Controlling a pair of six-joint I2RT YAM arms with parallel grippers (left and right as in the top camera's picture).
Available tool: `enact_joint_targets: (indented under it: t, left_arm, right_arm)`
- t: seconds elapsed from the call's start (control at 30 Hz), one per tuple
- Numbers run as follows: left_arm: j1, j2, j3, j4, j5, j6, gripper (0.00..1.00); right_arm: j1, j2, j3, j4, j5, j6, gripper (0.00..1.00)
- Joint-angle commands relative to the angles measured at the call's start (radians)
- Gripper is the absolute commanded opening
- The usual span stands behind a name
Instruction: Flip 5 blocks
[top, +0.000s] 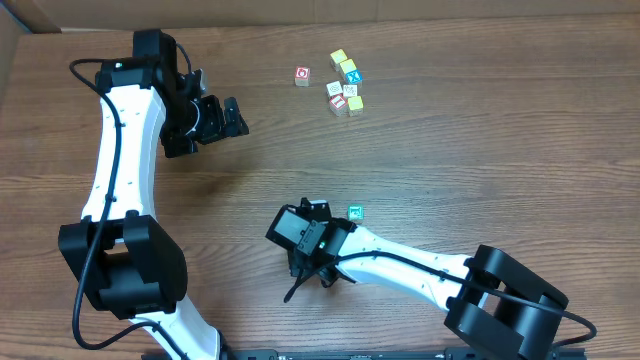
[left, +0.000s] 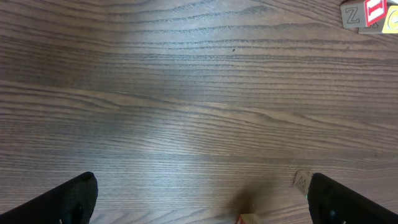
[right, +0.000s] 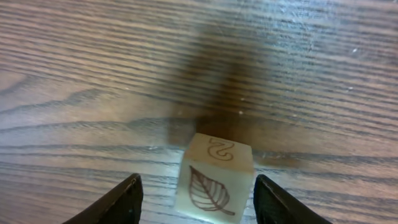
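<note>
Several blocks (top: 345, 85) lie in a cluster at the back of the table. A red-printed block (top: 302, 76) sits apart to their left, and a teal one (top: 355, 212) lies near the middle. My right gripper (top: 312, 262) (right: 198, 199) is open low over the table. A pale block with a leaf drawing (right: 216, 180) stands between its fingers, with a gap on each side. The arm hides this block from above. My left gripper (top: 228, 118) (left: 205, 205) is wide open. A block's red-edged top (left: 249, 219) shows at the frame's bottom edge between its fingers. Another block corner (left: 303, 180) is by the right finger.
The wooden table (top: 480, 160) is bare on the right side and between the arms. In the left wrist view, lettered blocks (left: 367, 12) show at the top right corner. The left arm (top: 120, 150) stretches along the left edge.
</note>
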Motion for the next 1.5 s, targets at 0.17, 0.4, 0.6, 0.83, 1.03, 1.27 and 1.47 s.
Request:
enact_joint_targets:
  t: [0.17, 0.4, 0.6, 0.83, 1.03, 1.27, 1.47]
  left_arm:
    - [0.000, -0.001, 0.026, 0.000, 0.001, -0.010, 1.00]
    - [0.000, -0.001, 0.026, 0.000, 0.001, -0.010, 1.00]
    - [0.000, -0.001, 0.026, 0.000, 0.001, -0.010, 1.00]
    - [0.000, -0.001, 0.026, 0.000, 0.001, -0.010, 1.00]
    - [0.000, -0.001, 0.026, 0.000, 0.001, -0.010, 1.00]
    - [0.000, 0.000, 0.026, 0.001, 0.001, -0.010, 1.00]
    - [0.000, -0.001, 0.026, 0.001, 0.001, -0.010, 1.00]
  right_arm:
    - [-0.004, -0.027, -0.011, 0.024, 0.052, 0.008, 0.42]
    - [-0.069, -0.027, -0.001, 0.025, 0.079, 0.001, 0.41]
    - [-0.108, -0.027, 0.010, 0.039, 0.079, 0.000, 0.38]
    - [-0.108, -0.027, 0.016, 0.042, 0.063, -0.024, 0.42]
    - [-0.108, -0.035, 0.099, -0.089, 0.023, -0.021, 0.49]
    - [-0.108, -0.035, 0.118, -0.101, -0.063, -0.022, 1.00]
    - [-0.098, -0.035, 0.093, -0.116, -0.123, 0.083, 0.61]
